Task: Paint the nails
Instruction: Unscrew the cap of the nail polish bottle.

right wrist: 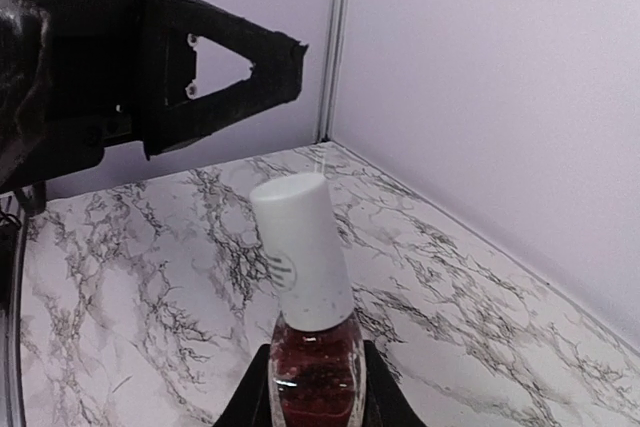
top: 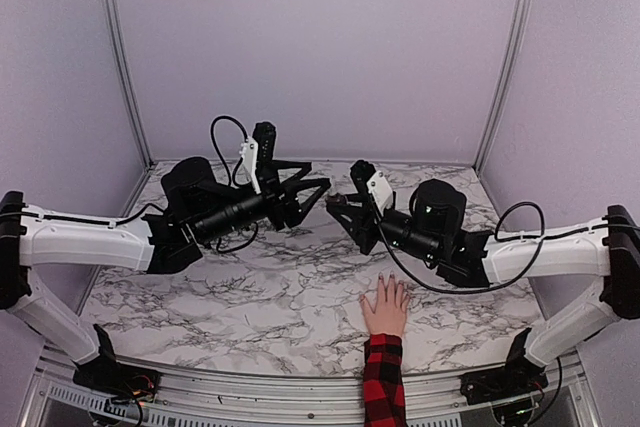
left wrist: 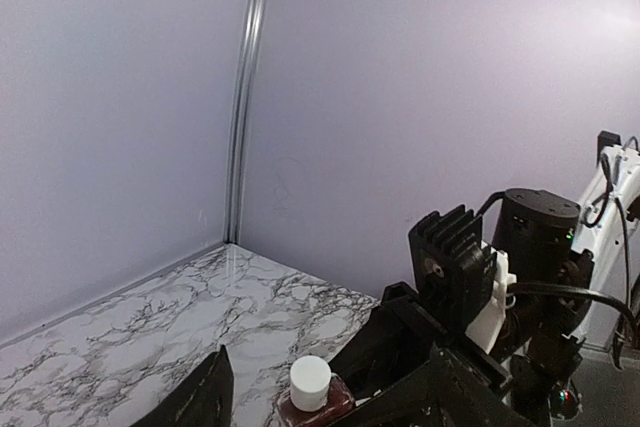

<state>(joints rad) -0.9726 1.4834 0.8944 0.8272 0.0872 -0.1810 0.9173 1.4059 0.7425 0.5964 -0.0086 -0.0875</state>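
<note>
Nails (top: pixel 386 280) lie toward bench (top: pixel 250 287) near edge, hand (top: pixel 384 307) pointing to far edge; right gripper (top: pixel 336 207), pinching capped bottle (right wrist: pixel 315 372), nearer; left gripper (top: pixel 318 177) spread, empty.

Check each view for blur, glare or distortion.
Top view: soft even light, posts splayed by perspective, hand sharp. Left wrist: white cap nearly blown out, edges soft. Right wrist: bottle in focus, small glints on its glass.

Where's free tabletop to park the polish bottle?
Widest bare patch: near-left tabletop, bordered by the left arm, the front edge and the hand. Crowded: centre, where left tool and right tool face each other at the bottle, and beside the hand under the right arm.
</note>
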